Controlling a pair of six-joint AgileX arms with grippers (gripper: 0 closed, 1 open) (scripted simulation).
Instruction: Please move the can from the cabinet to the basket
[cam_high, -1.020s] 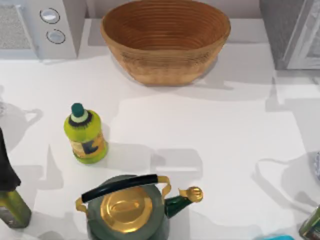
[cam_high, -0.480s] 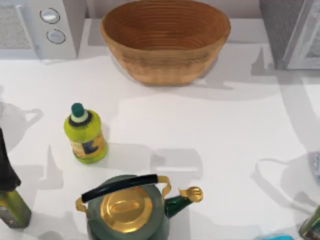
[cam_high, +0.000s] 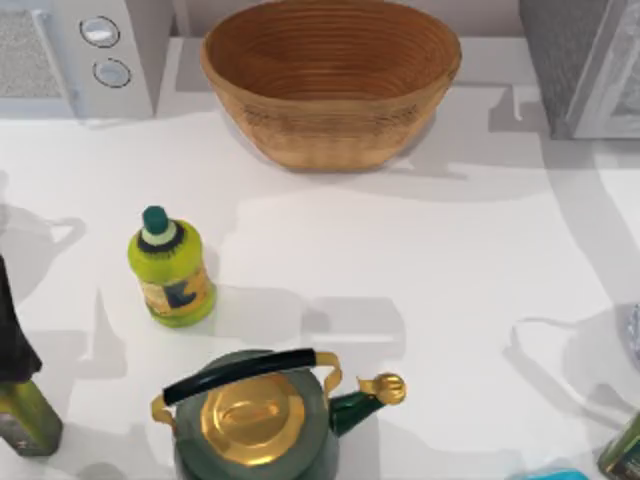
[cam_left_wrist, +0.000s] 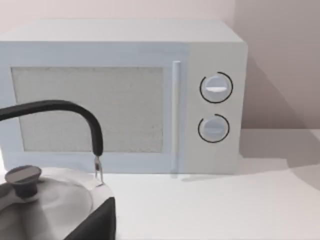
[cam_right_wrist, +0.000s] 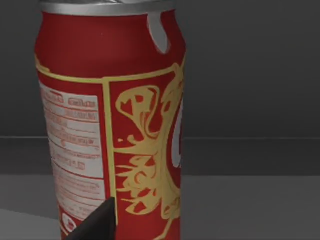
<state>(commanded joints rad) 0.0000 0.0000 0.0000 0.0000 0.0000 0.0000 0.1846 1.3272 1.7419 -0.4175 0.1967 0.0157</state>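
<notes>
Red cylindrical can (cam_right_wrist: 112, 125) with silver top upright on dark grey surface, right tool's dark fingertip (cam_right_wrist: 97, 224) in front of it; grip state can't tell.

Woven wicker basket (cam_high: 330, 90), glossy printed metal can (cam_right_wrist: 110, 120), speckled matt cabinet (cam_high: 560, 60).

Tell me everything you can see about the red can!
The can looks like metal and stands upright, seen close up from the right wrist camera. It is red with a shiny silver rim on top, thin yellow lines, a swirly yellow drawing, and a pale panel of tiny print. Dark grey walls and a grey floor lie behind and under it. A dark finger of the right claw shows in front of its lower part; whether they touch cannot be told.
</notes>
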